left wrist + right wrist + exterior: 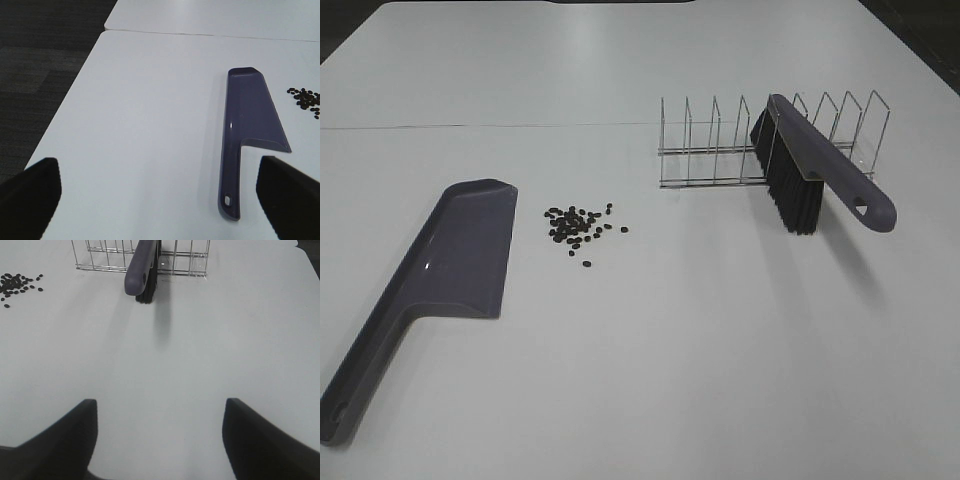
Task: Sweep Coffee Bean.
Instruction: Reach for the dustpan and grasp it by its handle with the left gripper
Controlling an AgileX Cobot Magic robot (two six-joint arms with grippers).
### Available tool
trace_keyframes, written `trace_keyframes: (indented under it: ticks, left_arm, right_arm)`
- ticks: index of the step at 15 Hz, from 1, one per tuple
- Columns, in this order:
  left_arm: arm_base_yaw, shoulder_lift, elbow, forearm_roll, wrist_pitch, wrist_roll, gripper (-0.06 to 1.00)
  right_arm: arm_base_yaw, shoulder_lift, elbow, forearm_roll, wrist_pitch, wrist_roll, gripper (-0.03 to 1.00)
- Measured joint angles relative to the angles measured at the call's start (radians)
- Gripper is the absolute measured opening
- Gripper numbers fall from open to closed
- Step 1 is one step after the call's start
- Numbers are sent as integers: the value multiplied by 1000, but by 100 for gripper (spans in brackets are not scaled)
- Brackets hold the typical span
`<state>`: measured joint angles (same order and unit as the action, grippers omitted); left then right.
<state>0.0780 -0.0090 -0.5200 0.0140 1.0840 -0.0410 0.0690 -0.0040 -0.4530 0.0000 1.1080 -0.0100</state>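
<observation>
Matte white table (700, 340). Smooth purple plastic dustpan (460, 255): flat wedge-shaped tray with a raised rim and a long handle with a hang hole.

Coffee beans (578, 226): tiny dark ovals in a loose cluster on the table, just beside the dustpan's long edge, not touching it.

Beyond the beans from the dustpan: thin wire rack (710, 150) with upright loops. A purple-handled brush (820, 170) with dense black bristles leans tilted through it.

Left gripper (157, 172): dark fingers spread wide, empty, above the table near the dustpan handle.

Right gripper (160, 410): fingers apart, empty, touching nothing.
</observation>
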Motion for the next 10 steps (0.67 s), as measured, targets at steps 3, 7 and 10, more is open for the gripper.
trace_keyframes:
  ticks: [3, 7, 10]
  left_arm:
    - [0, 0, 0, 0, 0, -1, 99]
    - [0, 0, 0, 0, 0, -1, 99]
    - [0, 0, 0, 0, 0, 0, 99]
  right_arm:
    - [0, 0, 0, 0, 0, 0, 62]
    - [0, 0, 0, 0, 0, 0, 62]
    - [0, 0, 0, 0, 0, 0, 62]
